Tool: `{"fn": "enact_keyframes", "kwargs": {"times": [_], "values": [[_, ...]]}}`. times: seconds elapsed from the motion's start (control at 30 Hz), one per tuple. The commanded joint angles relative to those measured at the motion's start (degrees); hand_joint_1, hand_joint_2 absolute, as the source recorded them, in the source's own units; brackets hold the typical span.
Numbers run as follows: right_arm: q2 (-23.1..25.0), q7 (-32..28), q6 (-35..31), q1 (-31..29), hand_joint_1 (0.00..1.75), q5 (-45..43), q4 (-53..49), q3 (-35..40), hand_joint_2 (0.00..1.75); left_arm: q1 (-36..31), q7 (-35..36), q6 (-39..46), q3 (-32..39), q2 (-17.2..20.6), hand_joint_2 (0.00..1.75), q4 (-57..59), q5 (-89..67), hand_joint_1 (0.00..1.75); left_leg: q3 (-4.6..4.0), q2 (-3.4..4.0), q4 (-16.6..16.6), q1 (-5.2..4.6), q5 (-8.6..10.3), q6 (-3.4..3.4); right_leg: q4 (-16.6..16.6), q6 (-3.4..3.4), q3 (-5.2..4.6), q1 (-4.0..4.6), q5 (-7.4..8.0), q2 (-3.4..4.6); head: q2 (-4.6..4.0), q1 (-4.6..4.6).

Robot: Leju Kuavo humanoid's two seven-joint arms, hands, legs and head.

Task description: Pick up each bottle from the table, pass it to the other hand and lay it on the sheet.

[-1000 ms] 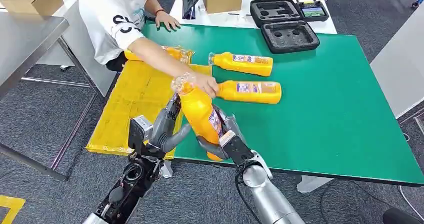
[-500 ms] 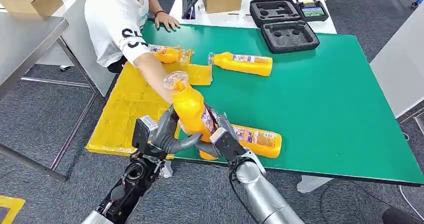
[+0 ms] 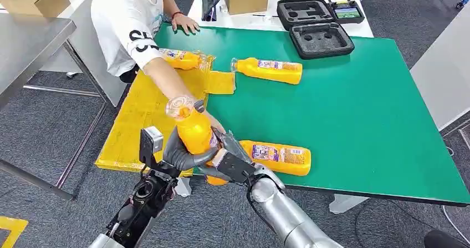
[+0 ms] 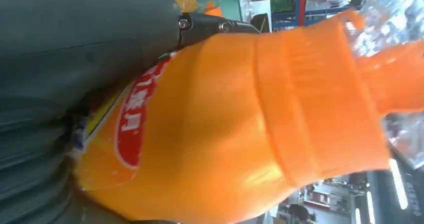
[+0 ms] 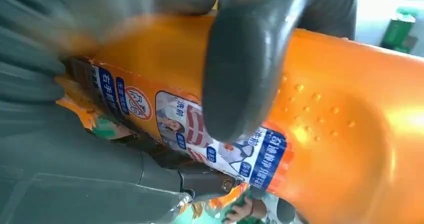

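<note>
At the near edge of the green bench (image 3: 360,120), around 7 o'clock in the head view, both hands meet on one orange bottle (image 3: 195,132). It stands nearly upright in the air, its long axis tilted so the clear cap points toward 11 o'clock, its base showing below the fingers. The left hand (image 3: 178,155) wraps the lower body from the 9 o'clock side, its thumb curled across the front; the right hand (image 3: 228,162) grips the same stretch from the 3 o'clock side. Close up, the left wrist view shows grey fingers (image 4: 75,58) pressed along the bottle's labelled flank, and the right wrist view shows a dark finger (image 5: 245,68) laid across the label. So both hands look closed on the bottle, and I judge this to be the middle of the handover.

The yellow sheet (image 3: 138,115) lies toward 10 o'clock of the bottle, on the left hand's side, so the left hand is nearer for the lay-down. A person's arm (image 3: 172,81) reaches across the sheet to just behind the bottle. Other bottles lie flat: one (image 3: 277,156) just beside the right hand at 3 o'clock, one (image 3: 271,70) farther up the bench, one (image 3: 180,59) on the sheet's far end
</note>
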Motion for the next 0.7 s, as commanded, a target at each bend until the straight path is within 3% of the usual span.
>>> {"fn": "enact_keyframes", "kwargs": {"times": [0.03, 0.2, 0.23, 0.27, 0.3, 0.7], "values": [[0.50, -0.32, 1.21, -2.79, 1.75, 1.02, 8.30, 5.17, 1.75, -2.34, 1.02, -3.94, 1.36, 0.71, 1.75, 2.42, 4.10, 0.00, -0.01, 0.00, 0.01, 0.06, 0.01, -0.06, -0.01, -0.07, 0.01, 0.06, 0.02, 0.00, 0.00, 0.00], [0.33, -0.55, 0.77, -2.75, 1.75, 0.64, 8.34, 4.75, 1.75, -1.99, 1.16, -4.04, 1.23, 0.95, 1.75, 2.31, 4.18, 0.00, 0.00, -0.05, 0.00, 0.06, 0.04, -0.06, -0.03, -0.09, 0.03, 0.07, 0.03, -0.05, 0.00, 0.00], [0.28, -0.55, 0.59, -2.66, 1.75, 0.53, 8.23, 4.72, 1.75, -2.11, 1.18, -2.90, 0.79, 1.05, 1.75, 2.42, 2.76, 0.26, -0.01, -0.04, 0.01, 0.06, 0.02, -0.05, -0.03, -0.07, 0.02, 0.07, 0.02, -0.03, 0.00, 0.00], [0.26, -0.56, 0.48, -2.56, 1.75, 0.47, 8.16, 4.67, 1.75, -2.19, 1.19, -2.93, 0.62, 1.01, 1.75, 2.61, 2.61, 1.64, -0.02, -0.03, 0.03, 0.08, 0.02, -0.07, -0.02, -0.09, 0.02, 0.10, 0.03, -0.02, 0.00, 0.00], [0.30, -0.57, 0.40, -2.49, 1.75, 0.43, 8.14, 4.63, 1.75, -2.32, 1.19, -3.05, 0.27, 1.15, 1.75, 2.77, 2.17, 1.75, -0.01, -0.02, 0.01, 0.13, 0.05, -0.10, -0.07, -0.13, 0.04, 0.14, 0.08, 0.00, 0.00, 0.00], [0.44, -0.30, -0.02, -2.67, 1.75, 0.40, 7.93, 4.47, 1.75, -2.41, 0.65, -2.69, -0.31, 1.43, 1.75, 2.77, 0.52, 1.75, -0.03, -0.06, 0.03, 0.08, 0.02, -0.07, -0.02, -0.10, 0.01, 0.10, 0.03, -0.05, 0.00, -0.02]]}}
